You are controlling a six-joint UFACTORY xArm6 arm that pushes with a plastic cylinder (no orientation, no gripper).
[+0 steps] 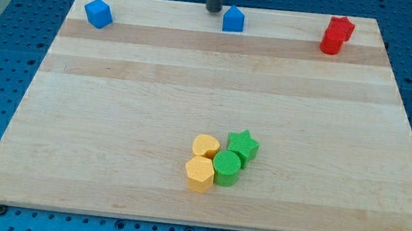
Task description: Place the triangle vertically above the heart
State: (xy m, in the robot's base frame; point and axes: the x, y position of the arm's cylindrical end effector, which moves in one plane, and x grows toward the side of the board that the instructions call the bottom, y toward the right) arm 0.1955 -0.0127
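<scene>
Here my tip, the lower end of the dark rod, sits at the view's top edge of the wooden desk, just to the view's left of the blue triangle block and not clearly touching it. This tool is a plain rod with nothing that opens or closes, and it has hold of nothing.

A blue cube-like block lies near the view's top left corner. Two red blocks, a star and a round one in front of it, stand near the top right corner.

Well apart from these, toward the view's bottom centre, four blocks huddle together and touch: the yellow heart, a yellow hexagon-like block below it, a green round block beside that, and a green star at the cluster's upper right. The triangle lies far above the heart, slightly to the view's right of it.
</scene>
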